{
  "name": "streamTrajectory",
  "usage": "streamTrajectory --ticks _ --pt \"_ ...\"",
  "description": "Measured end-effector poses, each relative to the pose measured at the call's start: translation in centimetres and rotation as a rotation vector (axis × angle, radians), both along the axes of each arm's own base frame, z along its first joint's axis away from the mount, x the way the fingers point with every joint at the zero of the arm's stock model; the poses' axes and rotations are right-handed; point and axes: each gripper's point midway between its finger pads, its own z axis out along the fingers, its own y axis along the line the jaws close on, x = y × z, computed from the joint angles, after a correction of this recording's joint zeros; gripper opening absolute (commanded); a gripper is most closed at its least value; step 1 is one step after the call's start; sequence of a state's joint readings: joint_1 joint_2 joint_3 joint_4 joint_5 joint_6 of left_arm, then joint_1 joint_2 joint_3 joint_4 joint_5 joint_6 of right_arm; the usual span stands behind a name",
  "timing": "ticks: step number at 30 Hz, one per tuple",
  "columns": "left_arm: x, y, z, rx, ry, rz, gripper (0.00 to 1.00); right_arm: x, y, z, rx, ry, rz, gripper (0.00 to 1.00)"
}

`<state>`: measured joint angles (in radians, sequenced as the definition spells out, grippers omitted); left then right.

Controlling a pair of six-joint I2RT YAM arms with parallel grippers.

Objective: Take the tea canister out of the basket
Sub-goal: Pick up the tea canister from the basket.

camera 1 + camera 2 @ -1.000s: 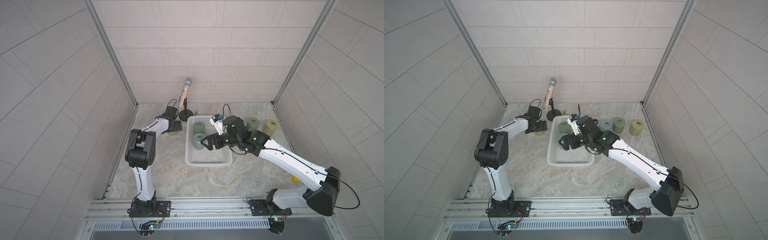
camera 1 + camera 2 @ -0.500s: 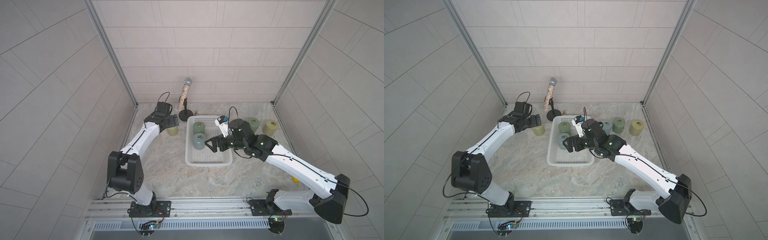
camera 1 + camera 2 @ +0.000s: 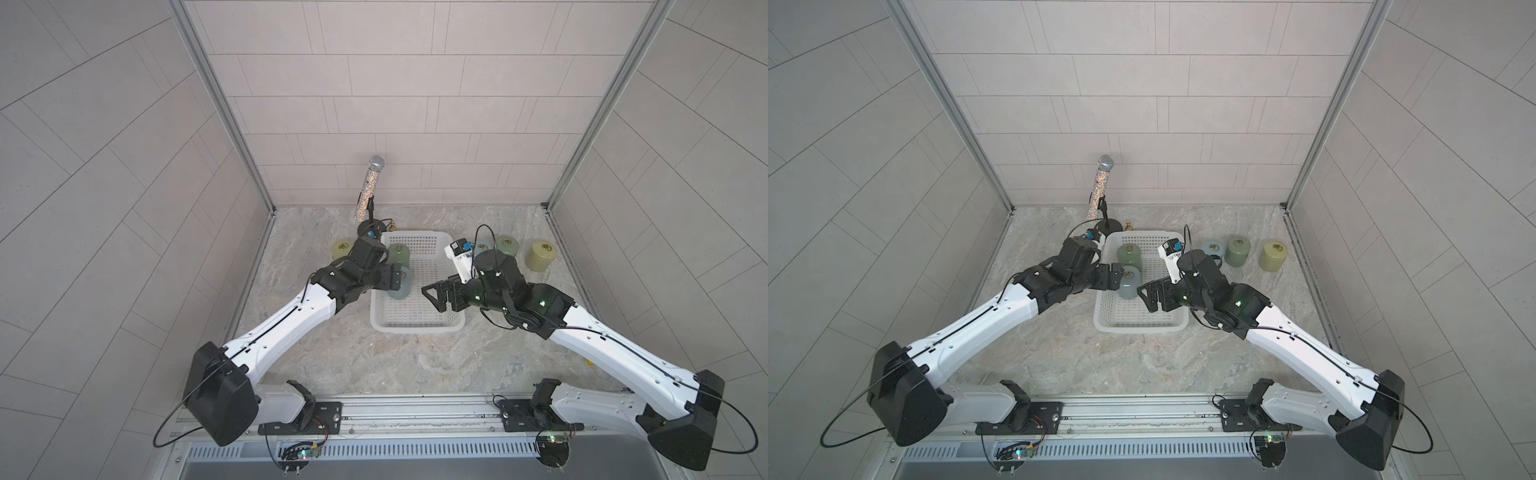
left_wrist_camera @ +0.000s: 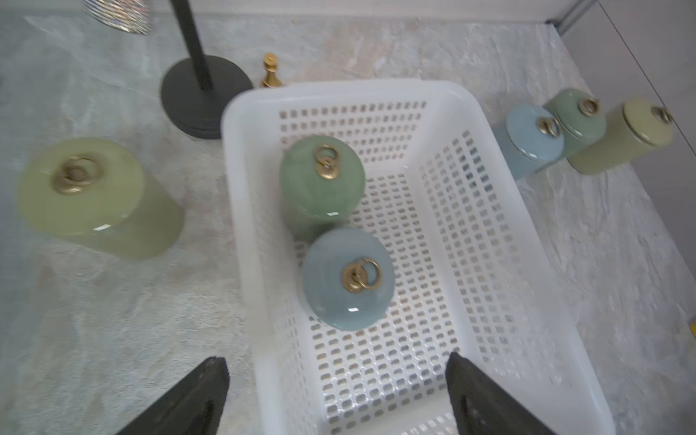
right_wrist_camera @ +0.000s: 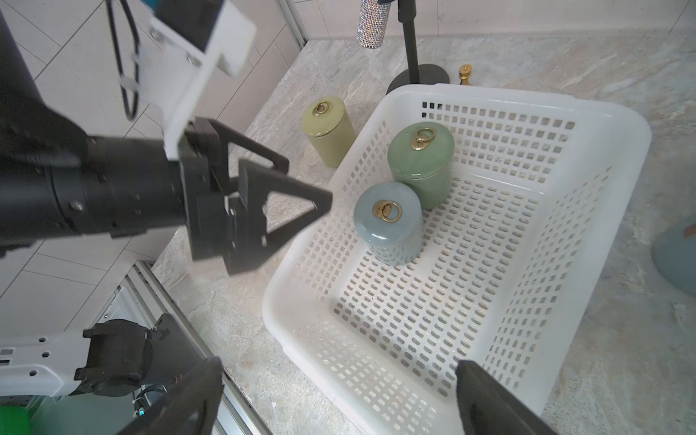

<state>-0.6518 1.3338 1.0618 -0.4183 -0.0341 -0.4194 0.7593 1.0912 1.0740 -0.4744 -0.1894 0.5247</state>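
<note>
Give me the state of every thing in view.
basket, on the table, holds two canisters
inner green canister, upright in basket, lid on
inner blue canister, upright in basket, lid on
lime canister, upright on table, lid on
outer blue canister, upright on table, lid on
outer green canister, upright on table, lid on
yellow canister, upright on table, lid on
microphone, tilted on its stand
left claw, open, empty
right claw, open, empty

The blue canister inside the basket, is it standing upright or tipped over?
Upright: the blue canister stands on the lattice floor of the basket, with its ringed lid facing up.
</note>
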Motion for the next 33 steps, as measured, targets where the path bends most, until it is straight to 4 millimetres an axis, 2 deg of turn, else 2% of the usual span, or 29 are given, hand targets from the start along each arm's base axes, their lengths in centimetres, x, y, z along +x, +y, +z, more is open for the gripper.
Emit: streamTrajectory --ticks 3,7,12,23,33 --pt "-0.4 -1.3 -1.8 0.007 0.025 -0.007 0.98 -0.1 -0.3 0.4 0.008 -0.009 -0.008 1.0" --pt "0.2 -2.4 -4.1 0.018 0.056 0.013 0.99 -0.3 -0.6 0.9 0.019 -0.023 -0.017 1.0" --pt "0.5 -2.4 -7.3 0.043 0.089 0.041 1.0 -0.5 -1.0 1.1 0.022 -0.028 -0.022 1.0" --pt "2.3 -3.2 -8.8 0.072 0.057 0.07 1.0 -0.5 -1.1 1.0 0.02 -0.026 -0.028 1.0" --pt "2.5 -3.1 -12.9 0.158 0.138 0.077 1.0 -0.5 -1.1 0.5 0.006 -0.013 -0.027 1.0"
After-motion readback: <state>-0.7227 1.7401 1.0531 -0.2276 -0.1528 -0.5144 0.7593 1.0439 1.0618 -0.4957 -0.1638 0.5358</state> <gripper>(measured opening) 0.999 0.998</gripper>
